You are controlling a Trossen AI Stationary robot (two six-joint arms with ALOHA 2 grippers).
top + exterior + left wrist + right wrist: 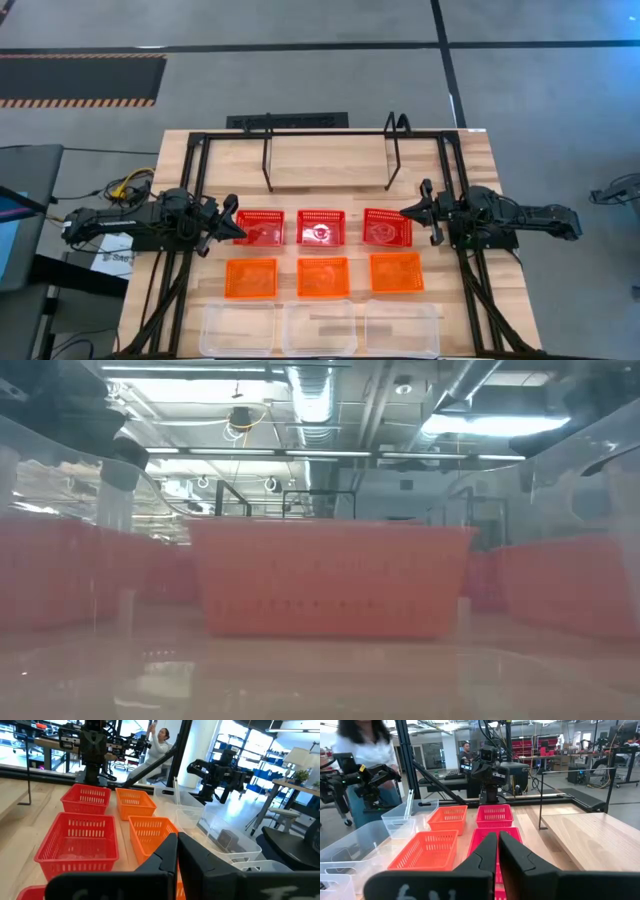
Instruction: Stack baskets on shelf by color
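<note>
Nine baskets sit in three rows on the wooden table. The far row is red [321, 228], the middle row orange [323, 276], and the near row clear [320, 327]. Each rests on its base. The wooden shelf [268, 150] stands on its thin legs at the table's far middle. My left gripper [232, 215] hovers level at the left end of the red row, shut, with nothing between its fingers [170, 852]. My right gripper [410, 212] hovers level at the right end of that row, its fingers [487, 851] close together and holding nothing. The low view looks through a clear basket at an orange one [330, 580].
A larger black tube frame [198, 160] runs along the table's left, right and far sides. Bare wood lies under and around the shelf. Beyond the table there are a person [160, 745], another person [365, 745] and another robot arm [220, 772].
</note>
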